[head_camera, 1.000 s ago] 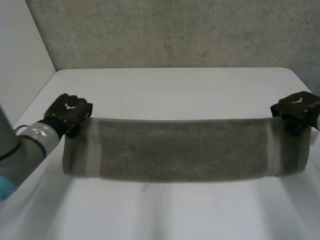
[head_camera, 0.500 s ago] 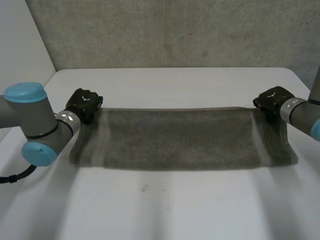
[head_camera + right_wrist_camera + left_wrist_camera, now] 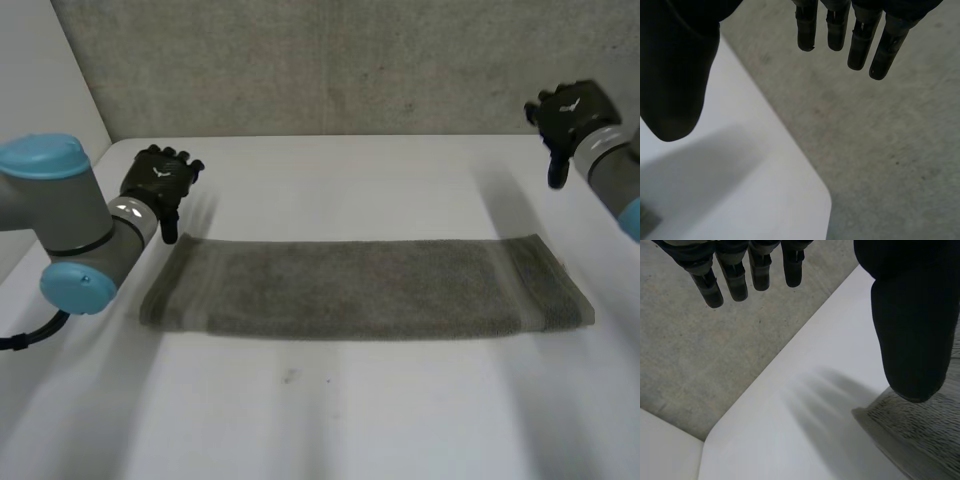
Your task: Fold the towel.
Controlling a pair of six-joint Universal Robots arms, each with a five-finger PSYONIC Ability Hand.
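Both hands' fingers (image 3: pixel 734 280) are straight and spread, with nothing in them. Just beside the left hand (image 3: pixel 160 180) lies one end corner of the towel (image 3: pixel 365 288); the right hand (image 3: pixel 568 110) hangs well apart from the other end. The towel rests flat on the surface (image 3: pixel 330 420) as a long narrow band, seemingly already doubled lengthwise. Next, I judge, the fingers must pinch one short end, all layers together, and carry it across to the other.

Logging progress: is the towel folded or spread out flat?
Folded, it seems: the towel lies on the table as a narrow strip, with a thick, layered end near the left robot hand.
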